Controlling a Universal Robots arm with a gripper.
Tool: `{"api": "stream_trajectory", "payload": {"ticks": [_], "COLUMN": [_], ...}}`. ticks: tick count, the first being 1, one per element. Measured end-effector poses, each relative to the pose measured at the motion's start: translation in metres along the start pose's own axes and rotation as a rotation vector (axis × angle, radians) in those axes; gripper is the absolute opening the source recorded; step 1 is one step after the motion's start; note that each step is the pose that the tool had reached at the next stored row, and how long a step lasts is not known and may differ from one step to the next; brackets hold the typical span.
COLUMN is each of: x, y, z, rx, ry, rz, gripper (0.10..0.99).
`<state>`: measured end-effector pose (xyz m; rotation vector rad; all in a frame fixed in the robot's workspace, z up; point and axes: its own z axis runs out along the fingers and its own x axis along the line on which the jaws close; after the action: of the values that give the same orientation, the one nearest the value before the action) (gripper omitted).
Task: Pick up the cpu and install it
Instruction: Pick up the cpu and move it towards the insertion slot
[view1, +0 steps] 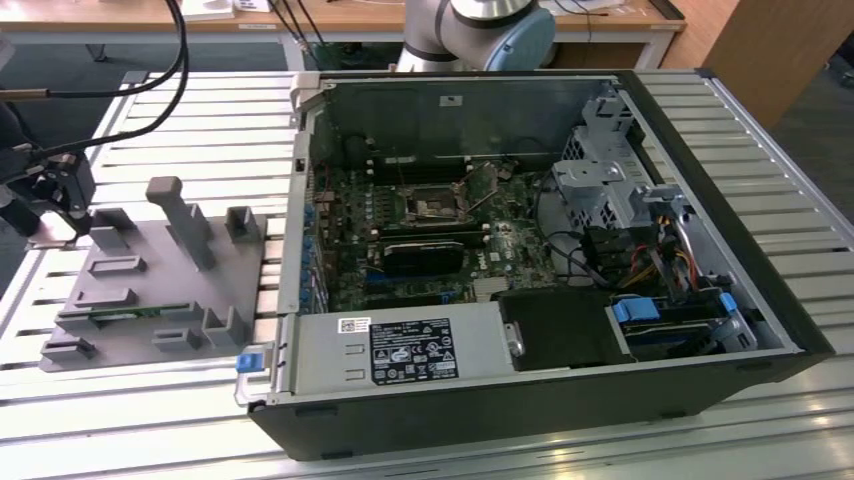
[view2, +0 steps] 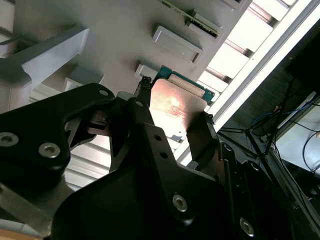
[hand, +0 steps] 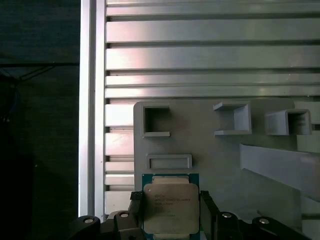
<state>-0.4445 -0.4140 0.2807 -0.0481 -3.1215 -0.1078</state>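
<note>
Black two-finger gripper (hand: 170, 200) clamped on opposite edges of small silvery square cpu (hand: 171, 209), at flat grey plastic tray's (hand: 210, 145) edge

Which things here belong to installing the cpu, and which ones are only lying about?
For the job: the cpu, held in the gripper; the motherboard socket.
Lying about: the memory stick on the grey tray; the power supply; the drive cables.

Slotted aluminium table (view1: 761, 120) with two loads on it.
An open computer case (view1: 534, 410) lies on its side on the ribbed top. A flat grey tray (view1: 147, 290) of moulded holders rests just beside the case, on the exterior view's left, with bare slats running beyond both.
</note>
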Motion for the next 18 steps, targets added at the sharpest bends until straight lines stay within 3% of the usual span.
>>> {"api": "stream_trajectory", "payload": {"ticks": [18], "x": [0.0002], "y": [0.0007], "z": [-0.0102], "rx": [0.0], "ry": [0.0], "rz": [0.0], "gripper": [0.537]}}
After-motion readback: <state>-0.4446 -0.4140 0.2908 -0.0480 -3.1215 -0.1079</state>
